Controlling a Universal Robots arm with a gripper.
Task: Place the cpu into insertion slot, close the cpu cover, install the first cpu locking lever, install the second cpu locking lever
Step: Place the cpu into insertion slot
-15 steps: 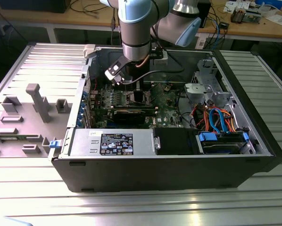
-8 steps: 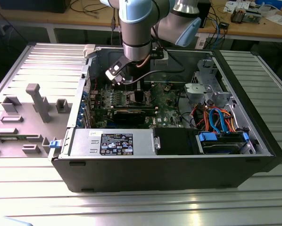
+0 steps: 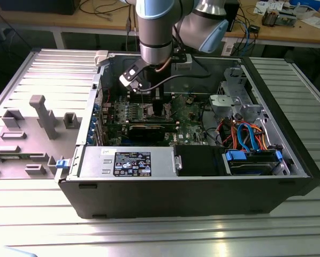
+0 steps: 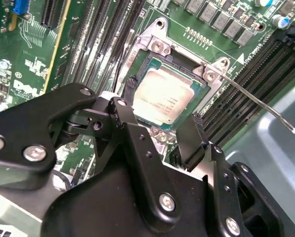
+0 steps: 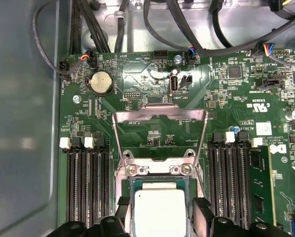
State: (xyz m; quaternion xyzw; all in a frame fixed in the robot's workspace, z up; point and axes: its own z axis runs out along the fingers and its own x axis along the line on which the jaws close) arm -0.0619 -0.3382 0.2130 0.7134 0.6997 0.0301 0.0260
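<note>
1. Cpu (image 5: 160,217) lies flat in the slot (image 5: 157,183), with its silver top up. I see it in both wrist views.
2. I see the slot on the green board (image 5: 221,98), inside the open case (image 3: 203,176), between two groups of long black memory slots (image 5: 86,182).
3. I see the gripper (image 5: 163,201) directly over the cpu, and its black fingers (image 5: 123,217) stand apart, one at each side of the chip.
4. In the first wrist view I see a thin gap between each finger and the edge of the cpu, so I read the gripper as spread and holding nothing.
5. I see that the cover (image 5: 160,116) is not closed. The silver frame is swung away from the slot, and the board shows through its window.
6. One lever (image 4: 256,101), a thin metal rod, sticks out from a corner of the slot over the memory slots. I see its free end above the grey case wall.
7. In the exterior view the arm (image 3: 157,32) comes down into the far part of the case, near the middle.
8. I see the case on a ribbed metal table (image 3: 149,235), and grey fixtures (image 3: 42,115) stand on it at the exterior view's left.
</note>
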